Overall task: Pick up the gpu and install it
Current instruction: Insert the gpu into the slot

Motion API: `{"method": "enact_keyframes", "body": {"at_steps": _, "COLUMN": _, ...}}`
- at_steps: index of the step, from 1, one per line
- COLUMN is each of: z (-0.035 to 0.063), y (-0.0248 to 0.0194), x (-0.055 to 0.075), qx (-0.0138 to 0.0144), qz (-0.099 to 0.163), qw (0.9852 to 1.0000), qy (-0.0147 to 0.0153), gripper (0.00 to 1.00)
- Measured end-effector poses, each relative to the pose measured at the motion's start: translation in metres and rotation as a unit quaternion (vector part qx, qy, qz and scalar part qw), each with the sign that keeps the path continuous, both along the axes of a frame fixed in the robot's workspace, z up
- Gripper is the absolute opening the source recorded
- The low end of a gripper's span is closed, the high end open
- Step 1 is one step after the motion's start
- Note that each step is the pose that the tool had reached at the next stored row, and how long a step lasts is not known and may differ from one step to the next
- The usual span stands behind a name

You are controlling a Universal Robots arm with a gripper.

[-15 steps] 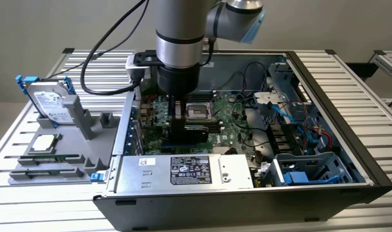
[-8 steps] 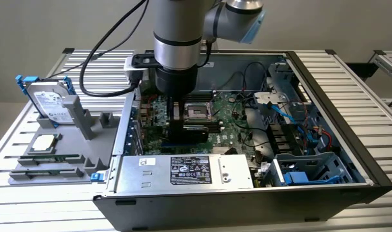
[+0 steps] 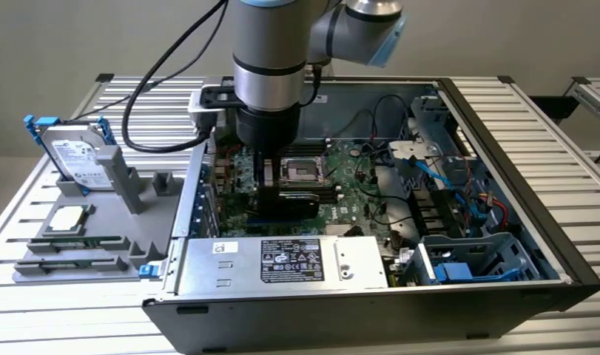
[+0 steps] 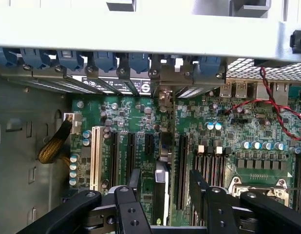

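The gpu stands on edge among the motherboard's expansion slots, and its silver end bracket meets the case's rear slot openings. My gripper is open and straddles the card. One finger is on each side, and green board shows in the gaps between fingers and card. In the exterior view the gripper reaches down inside the open computer case, with the gpu's black face just under it.
A grey fixture outside the case, on the exterior view's left, carries a silver hard drive with blue rails, a processor and memory strips. Inside the case are the power supply, the processor socket, a drive cage and loose cables.
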State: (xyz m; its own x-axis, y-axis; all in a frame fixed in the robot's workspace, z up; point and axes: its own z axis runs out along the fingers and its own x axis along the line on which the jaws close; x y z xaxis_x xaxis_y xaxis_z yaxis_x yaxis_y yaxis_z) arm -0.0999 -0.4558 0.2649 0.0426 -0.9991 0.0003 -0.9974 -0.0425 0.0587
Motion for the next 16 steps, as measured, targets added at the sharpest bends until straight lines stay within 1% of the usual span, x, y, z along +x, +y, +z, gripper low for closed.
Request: {"method": "enact_keyframes", "body": {"at_steps": 16, "z": -0.0063, "y": 0.0000, "x": -0.0003, "qx": 0.0020, "qz": 0.008, "qw": 1.0000, "qy": 0.0000, "gripper": 0.53}}
